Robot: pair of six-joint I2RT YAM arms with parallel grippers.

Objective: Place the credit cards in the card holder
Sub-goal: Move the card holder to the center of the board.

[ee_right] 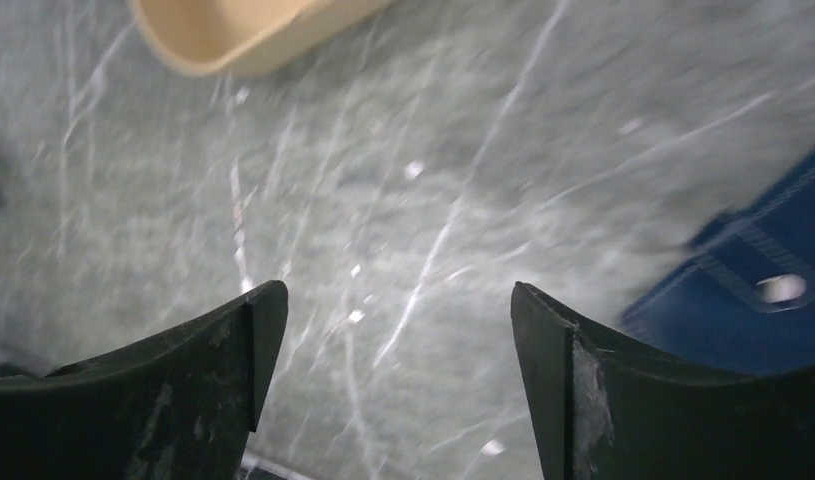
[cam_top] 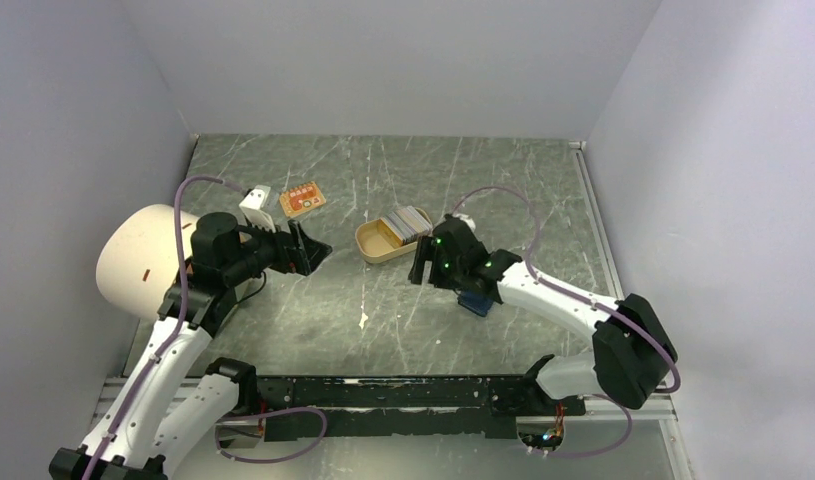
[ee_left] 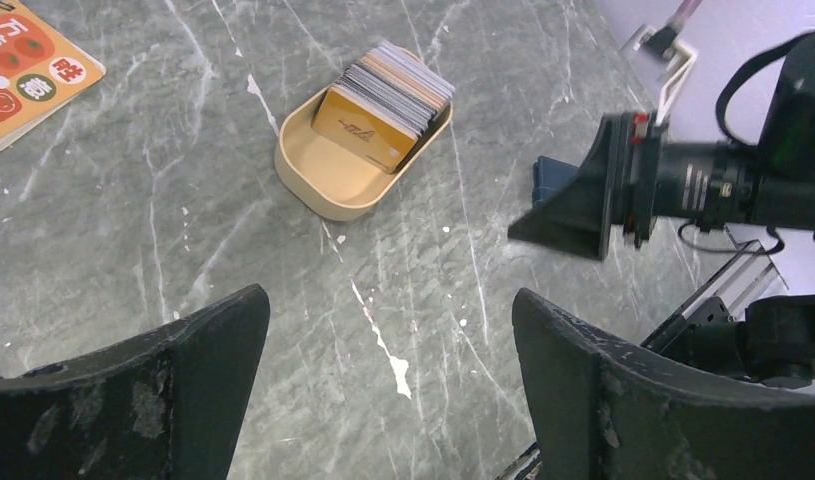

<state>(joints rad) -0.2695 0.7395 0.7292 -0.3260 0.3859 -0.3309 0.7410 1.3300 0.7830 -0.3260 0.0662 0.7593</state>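
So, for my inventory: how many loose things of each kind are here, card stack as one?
Tan oval tray: 1
Grey-and-white plastic card stack: 1
Dark navy folding card holder: 1
Small orange booklet: 1
Large white cylinder: 1
Total: 5

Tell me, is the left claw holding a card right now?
No, the left claw stands open with only the table between its fingers, and the credit cards sit stacked in the tan tray.

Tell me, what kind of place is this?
Probably a robot test booth, not a home: plain pale walls box in a marbled table, with a left arm and right arm mounted at its near edge.
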